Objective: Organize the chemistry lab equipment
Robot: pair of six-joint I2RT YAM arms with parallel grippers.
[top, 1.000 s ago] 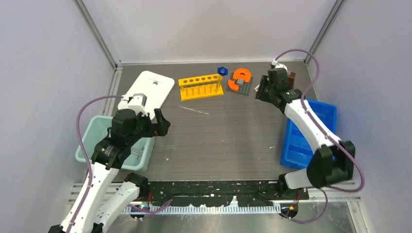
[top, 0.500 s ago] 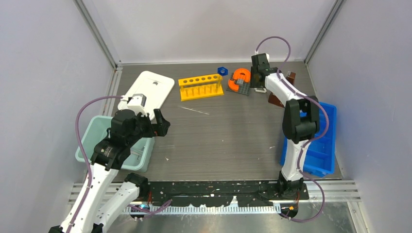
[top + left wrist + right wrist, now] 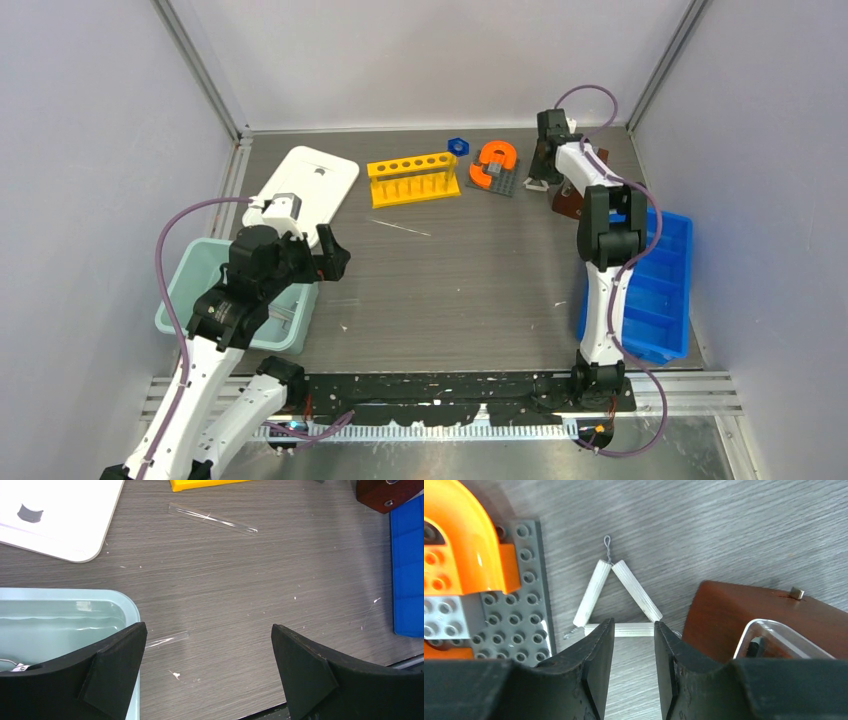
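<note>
The small white triangle [image 3: 594, 599] lies flat between the grey base and the brown wooden block [image 3: 734, 615]. My right gripper [image 3: 633, 630] hangs just over the triangle's near side, jaws narrowly open and empty; in the top view it [image 3: 541, 172] is above the triangle [image 3: 537, 185]. My left gripper [image 3: 333, 255] is wide open and empty at the teal bin's corner. A thin clear rod [image 3: 212, 519] lies mid-table, and another clear tube [image 3: 167, 639] lies beside the bin. The yellow six-hole rack [image 3: 412, 178] and the blue hexagonal piece [image 3: 458, 146] are at the back. A bit of wire tongs [image 3: 17, 667] shows in the bin.
The orange horseshoe piece [image 3: 459, 540] on its grey base [image 3: 524, 610] sits just left of the triangle. A white tray [image 3: 305, 185] is at the back left, a teal bin [image 3: 195, 270] at the left, and a blue bin [image 3: 655, 290] at the right edge.
The right arm lowered its gripper at the back right, ending above the white triangle. The left arm has not moved.
</note>
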